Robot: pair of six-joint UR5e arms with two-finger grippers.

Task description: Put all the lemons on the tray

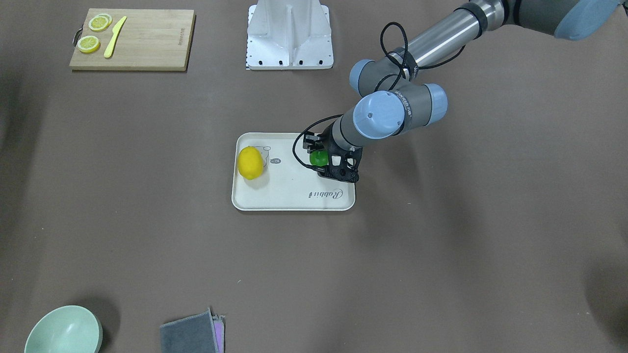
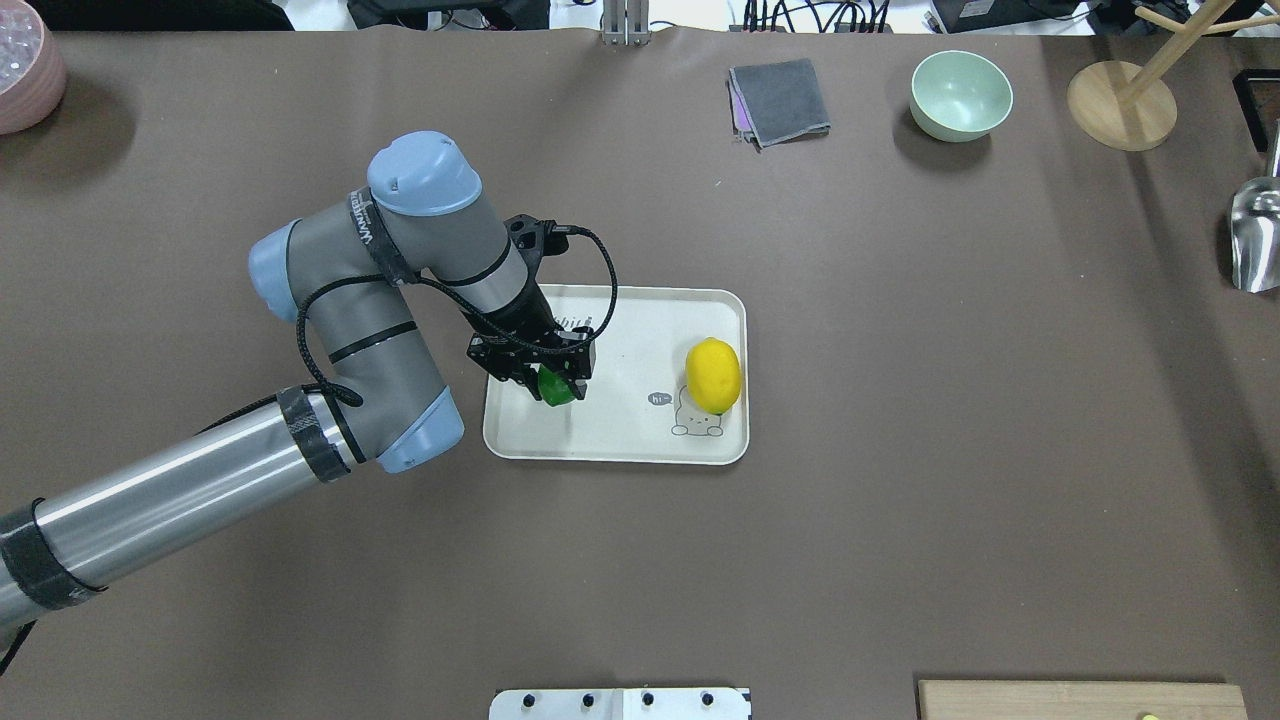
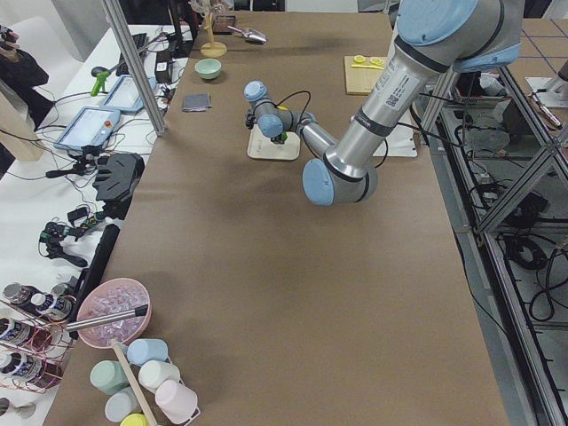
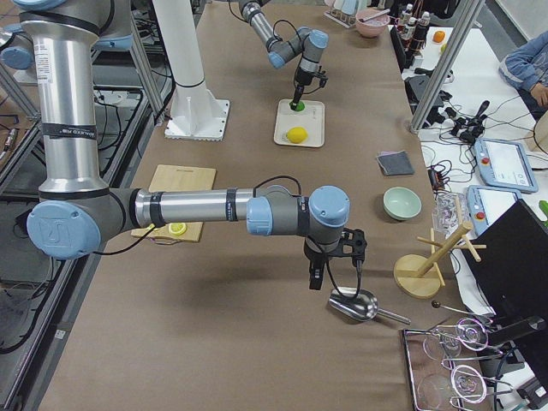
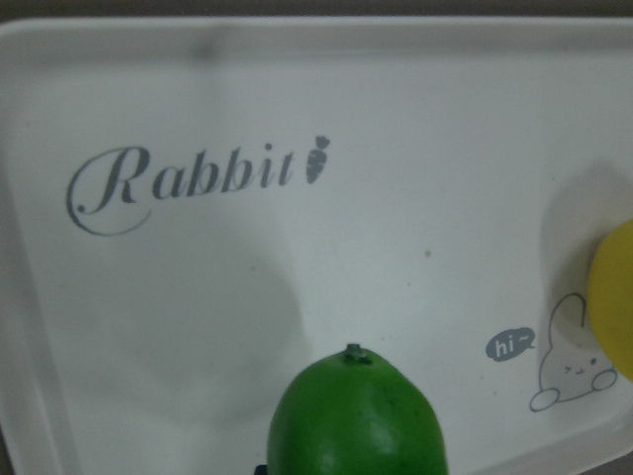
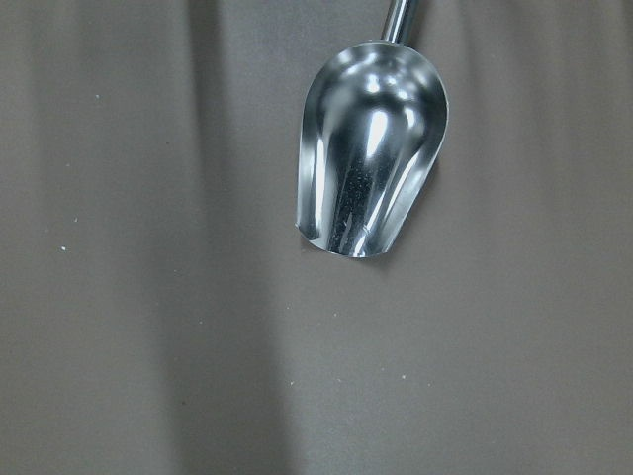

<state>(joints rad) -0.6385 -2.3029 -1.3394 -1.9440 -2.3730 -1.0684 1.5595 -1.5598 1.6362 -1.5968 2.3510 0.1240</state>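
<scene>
Green lemon (image 5: 356, 416), gripped by left claw (image 2: 556, 382), over "Rabbit" tray (image 5: 297, 99); right claw (image 4: 338, 257): open.

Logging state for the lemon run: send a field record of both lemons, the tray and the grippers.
yellow lemon: lying on the tray, partly over the rabbit drawing
green lemon: held over the tray's "Rabbit" end; contact with the tray unclear
left gripper: shut on the green lemon
right gripper: above the metal scoop, far from the tray; open
lemons released on tray: one of two
</scene>
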